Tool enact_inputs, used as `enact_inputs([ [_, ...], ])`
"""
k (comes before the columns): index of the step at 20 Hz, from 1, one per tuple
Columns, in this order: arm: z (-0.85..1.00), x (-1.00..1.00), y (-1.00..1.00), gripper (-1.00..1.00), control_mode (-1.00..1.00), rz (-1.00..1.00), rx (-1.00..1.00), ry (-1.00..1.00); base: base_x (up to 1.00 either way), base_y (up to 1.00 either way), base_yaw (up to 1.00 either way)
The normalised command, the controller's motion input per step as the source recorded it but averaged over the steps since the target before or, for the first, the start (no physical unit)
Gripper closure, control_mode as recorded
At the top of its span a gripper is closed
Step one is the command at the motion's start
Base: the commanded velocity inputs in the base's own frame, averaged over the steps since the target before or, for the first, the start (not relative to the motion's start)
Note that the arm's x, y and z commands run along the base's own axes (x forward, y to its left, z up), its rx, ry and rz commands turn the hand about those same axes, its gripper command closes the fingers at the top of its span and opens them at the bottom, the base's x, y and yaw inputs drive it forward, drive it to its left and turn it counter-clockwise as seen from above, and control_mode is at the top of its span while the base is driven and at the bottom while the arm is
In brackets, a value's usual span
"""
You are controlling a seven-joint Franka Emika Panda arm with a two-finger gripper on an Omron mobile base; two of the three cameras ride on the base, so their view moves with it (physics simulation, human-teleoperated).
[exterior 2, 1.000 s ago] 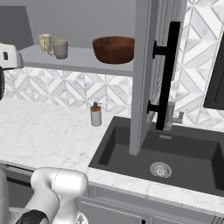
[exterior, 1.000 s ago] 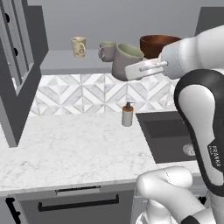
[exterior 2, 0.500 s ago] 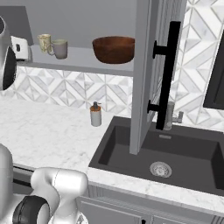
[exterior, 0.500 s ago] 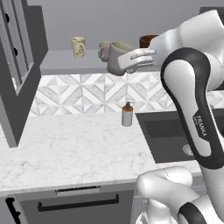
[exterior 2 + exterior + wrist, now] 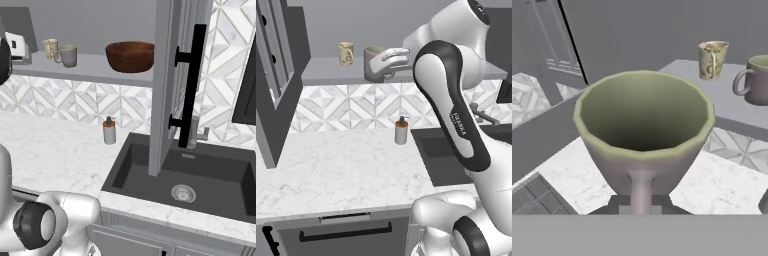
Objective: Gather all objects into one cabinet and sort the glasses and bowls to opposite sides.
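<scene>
pincer (image 5: 387,75) clamped on grey mug (image 5: 643,132) by handle, at cabinet shelf (image 5: 326,75) front | cream mug (image 5: 50,48) + second grey mug (image 5: 67,55) shelf left | bowl (image 5: 130,56) shelf right

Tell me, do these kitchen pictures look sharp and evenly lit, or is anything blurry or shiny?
Hand view: the held grey mug looms huge and soft-edged, the cream mug behind looks blurry. Right base view: flat, even light, with a dull sheen on the brown bowl. Left base view: soap bottle casts hardly any shadow.
</scene>
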Motion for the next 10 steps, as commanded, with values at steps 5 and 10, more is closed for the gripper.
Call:
enact_inputs([
  [5, 0.0, 0.19, 0.2, 1.0, -1.0, 0.0, -0.16, -0.07, 0.0, 0.0, 0.0],
  [10, 0.0, 0.4, 0.01, 1.0, -1.0, 0.0, -0.08, -0.01, 0.0, 0.0, 0.0],
])
